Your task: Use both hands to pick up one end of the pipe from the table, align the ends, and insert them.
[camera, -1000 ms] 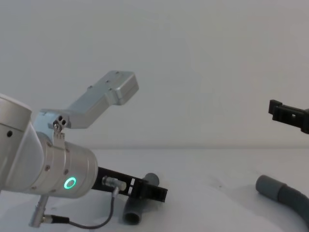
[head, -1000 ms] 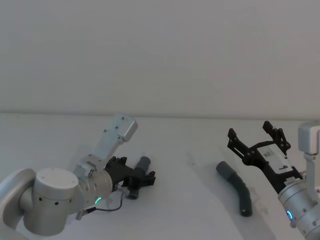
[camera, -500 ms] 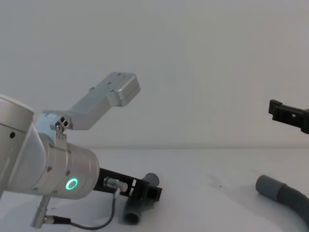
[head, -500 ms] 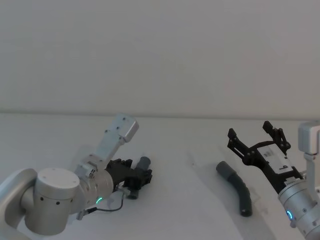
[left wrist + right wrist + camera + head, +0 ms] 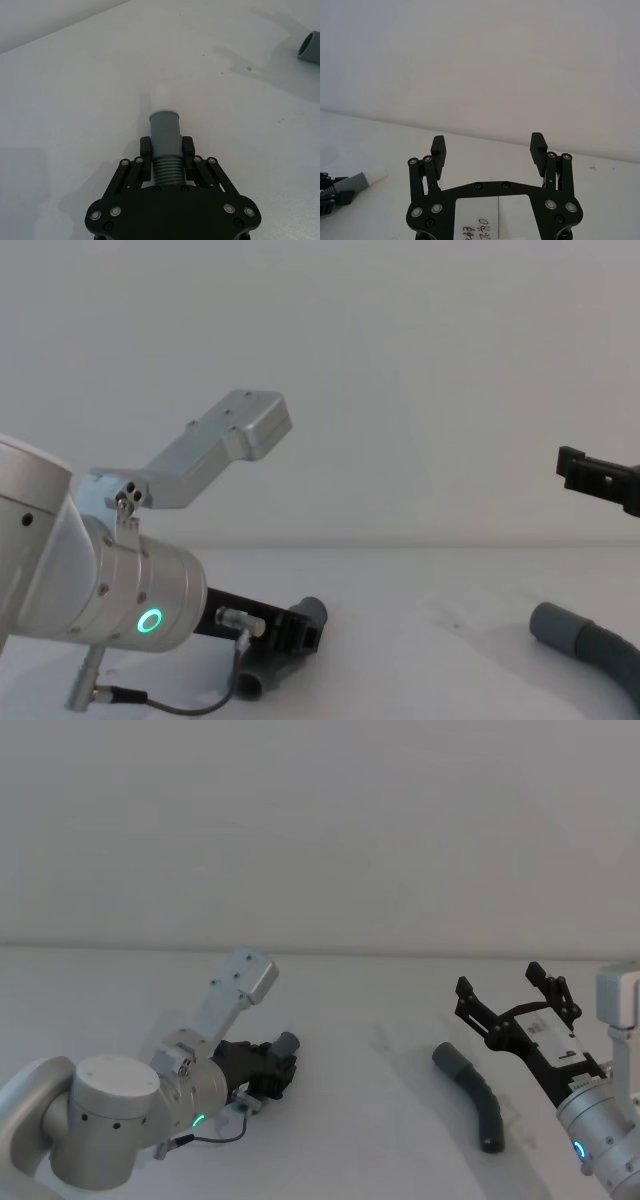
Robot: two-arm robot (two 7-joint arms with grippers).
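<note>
My left gripper is shut on the ribbed middle of the short grey pipe piece, low over the white table. In the left wrist view its fingers clamp the ribs, and the smooth cuff with its pale tip sticks out ahead. The longer curved pipe piece lies on the table at the right, with its wide cuff end facing left. My right gripper hangs open above and just behind it, with nothing between its fingers.
A plain white wall rises behind the table's far edge. A thin black cable loops under my left wrist. Bare table stretches between the two pipe pieces.
My left gripper's fingers, spread around the short pipe piece a second ago, have shut on it and drawn back slightly. The right arm and the longer piece have not moved.
</note>
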